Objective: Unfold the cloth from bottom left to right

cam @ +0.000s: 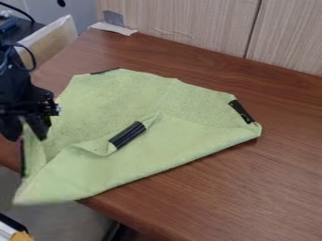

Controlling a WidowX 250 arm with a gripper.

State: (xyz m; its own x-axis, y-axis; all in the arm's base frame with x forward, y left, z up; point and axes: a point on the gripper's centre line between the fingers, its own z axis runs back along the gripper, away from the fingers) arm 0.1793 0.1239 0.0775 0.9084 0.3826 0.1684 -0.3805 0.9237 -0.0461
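Note:
The black gripper (25,132) hangs at the left edge of the camera view, over the cloth's left border. Its two fingers stand apart, open, with a pale green strip of cloth visible between them. The green cloth (107,108) lies spread over the table corner. Its lower side is folded over toward the middle, where a folded-over corner bears a black strip (127,135). Another black patch (241,111) marks the right corner. The bottom-left part of the cloth extends past the table's edge.
The brown wooden table (277,179) extends right of the cloth. A light wood-grain panel (189,23) rises behind it. White tape (113,28) sits at the far corner, and a pale board (53,40) stands at the upper left.

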